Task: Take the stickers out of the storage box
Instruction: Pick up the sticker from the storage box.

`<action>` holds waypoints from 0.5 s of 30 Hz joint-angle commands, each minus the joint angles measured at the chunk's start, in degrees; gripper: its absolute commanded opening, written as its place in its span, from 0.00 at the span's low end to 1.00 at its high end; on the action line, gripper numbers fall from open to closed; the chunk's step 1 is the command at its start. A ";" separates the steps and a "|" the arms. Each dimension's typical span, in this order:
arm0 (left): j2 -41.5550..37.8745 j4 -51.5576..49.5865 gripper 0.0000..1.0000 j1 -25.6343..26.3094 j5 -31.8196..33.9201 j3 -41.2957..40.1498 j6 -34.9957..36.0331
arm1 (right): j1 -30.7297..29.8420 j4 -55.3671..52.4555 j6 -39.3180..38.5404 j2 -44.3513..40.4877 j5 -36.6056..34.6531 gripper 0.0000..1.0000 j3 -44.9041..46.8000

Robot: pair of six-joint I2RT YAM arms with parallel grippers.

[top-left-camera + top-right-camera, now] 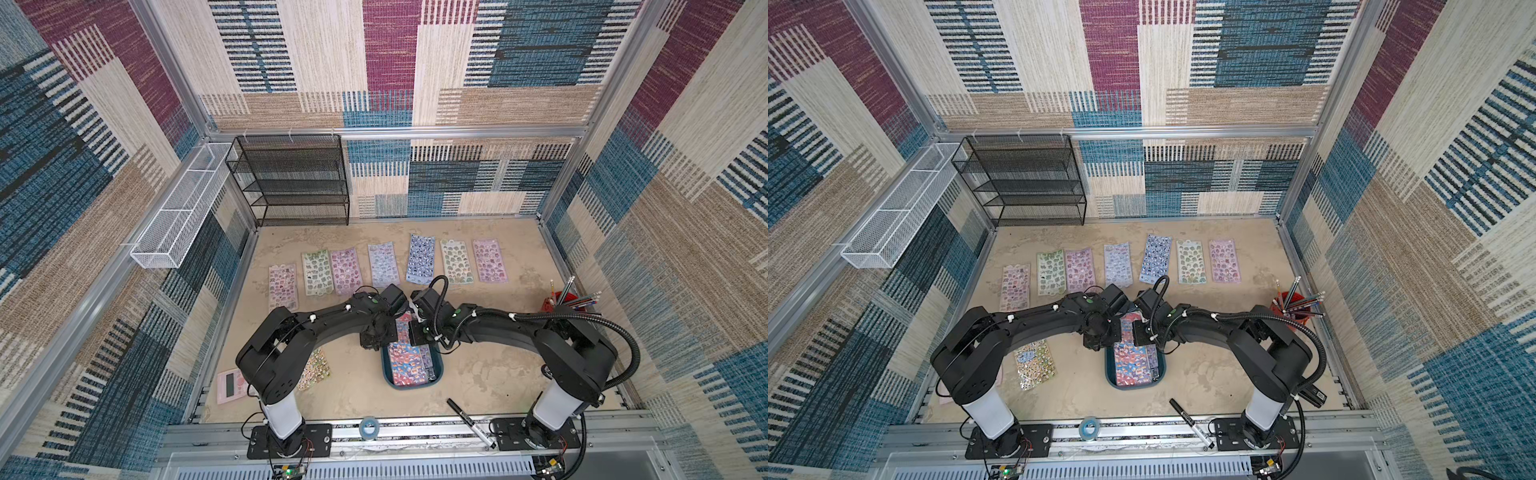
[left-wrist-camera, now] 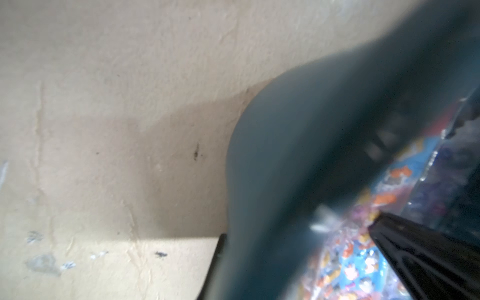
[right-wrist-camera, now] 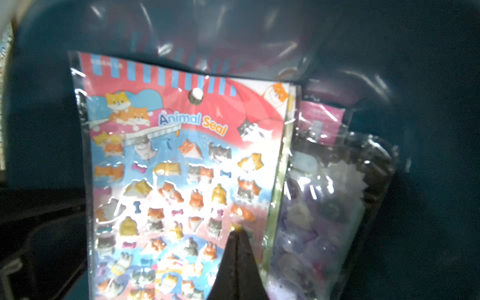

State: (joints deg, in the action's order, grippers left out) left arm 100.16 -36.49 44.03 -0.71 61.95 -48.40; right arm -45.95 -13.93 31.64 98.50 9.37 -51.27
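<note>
Teal plastic storage box sits on the table, with stickers inside. The right fingers are clenched, tips against the top sheet. The state of the left fingers cannot be told. Step in hand: separating the top sheet. The next move likely requires a firm edge pinch before lifting.

In both top views black arms hide the far end of the shallow dark teal plastic storage box; the left wrist view shows that box only blurred.
</note>
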 commanded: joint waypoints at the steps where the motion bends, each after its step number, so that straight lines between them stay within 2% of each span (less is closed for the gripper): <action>1: -0.63 4.49 0.25 0.53 -4.71 1.75 0.97 | -0.25 0.31 2.16 3.15 6.28 0.00 2.29; 3: -2.04 3.60 0.40 0.53 -4.12 2.47 1.42 | 0.00 1.01 2.57 3.53 6.04 0.00 3.39; 6: -4.10 2.89 0.50 0.46 -3.35 3.41 1.81 | 0.45 1.75 2.95 4.24 5.88 0.00 4.57; 12: -6.34 0.96 0.54 0.36 -2.92 4.60 1.89 | 0.62 1.73 3.67 4.54 4.66 0.00 5.03; 15: -9.00 2.48 0.53 0.02 -2.68 2.69 1.25 | 0.69 0.81 4.02 4.19 3.03 0.00 4.86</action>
State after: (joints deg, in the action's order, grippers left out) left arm 93.19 -42.68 43.92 3.07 65.14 -47.75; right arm -44.97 0.51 33.39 100.42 13.43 -47.88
